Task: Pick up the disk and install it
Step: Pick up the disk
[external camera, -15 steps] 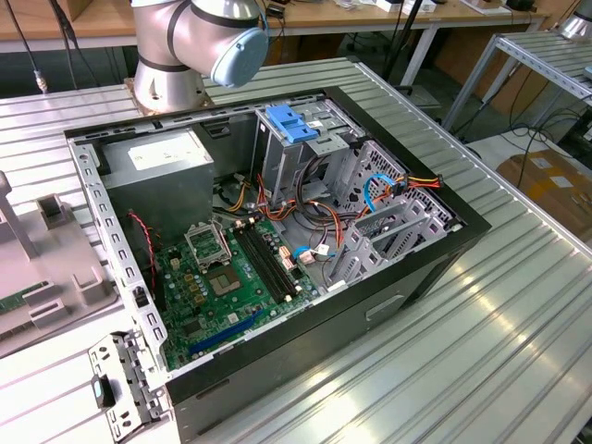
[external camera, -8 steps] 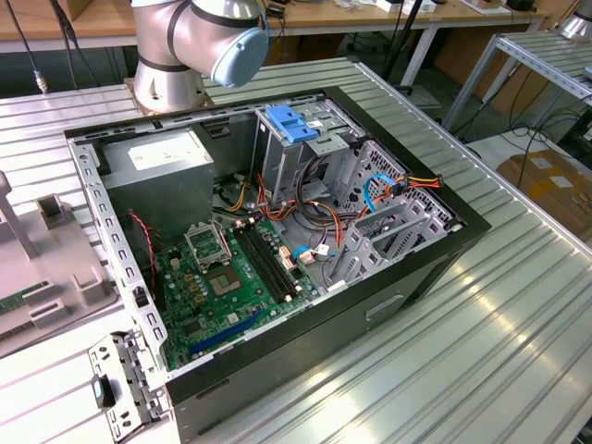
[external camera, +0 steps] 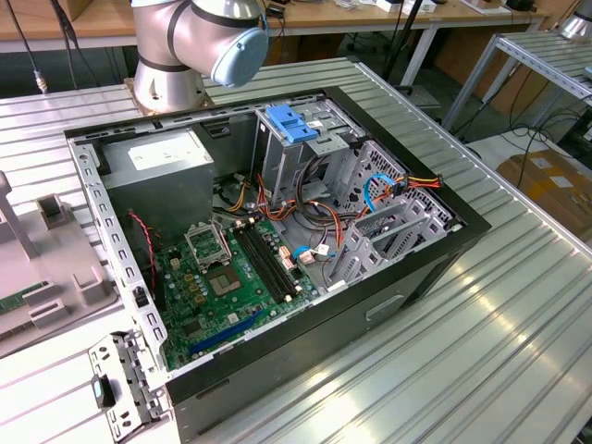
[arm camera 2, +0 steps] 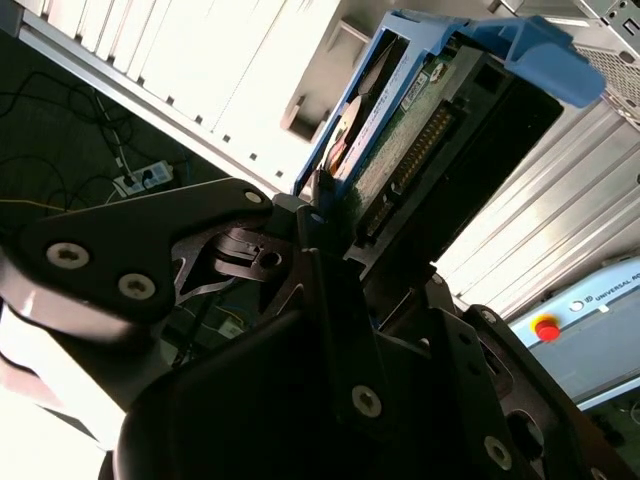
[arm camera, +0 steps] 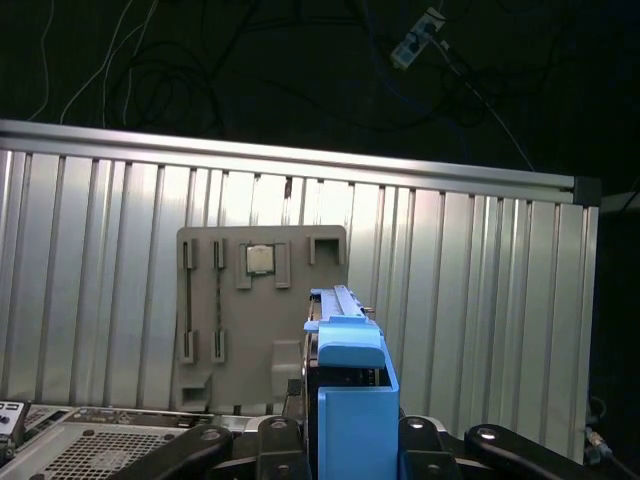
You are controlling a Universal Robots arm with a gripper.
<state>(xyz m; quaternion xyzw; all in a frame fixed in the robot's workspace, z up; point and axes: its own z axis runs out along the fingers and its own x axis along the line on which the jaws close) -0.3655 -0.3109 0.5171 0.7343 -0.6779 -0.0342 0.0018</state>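
**Disk clamped in the gripper, not yet in its bay**

At the exterior view's left edge lies a grey fixture (external camera: 55,268). Right of it stands the open computer case (external camera: 388,305), with the power supply (external camera: 157,176) at its upper left and the motherboard (external camera: 222,277) below that. The drive cage (external camera: 319,157), capped by a light-blue bracket (external camera: 294,122), sits at upper centre. Bare slatted table (external camera: 499,351) fills the right.

In the second wrist view the gripper (arm camera 2: 345,235) has its jaws closed on one end of the disk (arm camera 2: 400,150). The disk juts out from the fingers with its circuit-board face and connector showing, and with a blue side rail (arm camera 2: 540,45) at its far end. In the first wrist view the disk points towards a grey holder plate (arm camera: 260,320) that carries a processor chip (arm camera: 261,259).

The likely hazards:
- Gripped at one end only, the disk could tilt or slip in the jaws.
- A tilted rail would probably jam at the cage mouth.
- The loose cables (external camera: 324,217) beside the cage could snag it on the way in.
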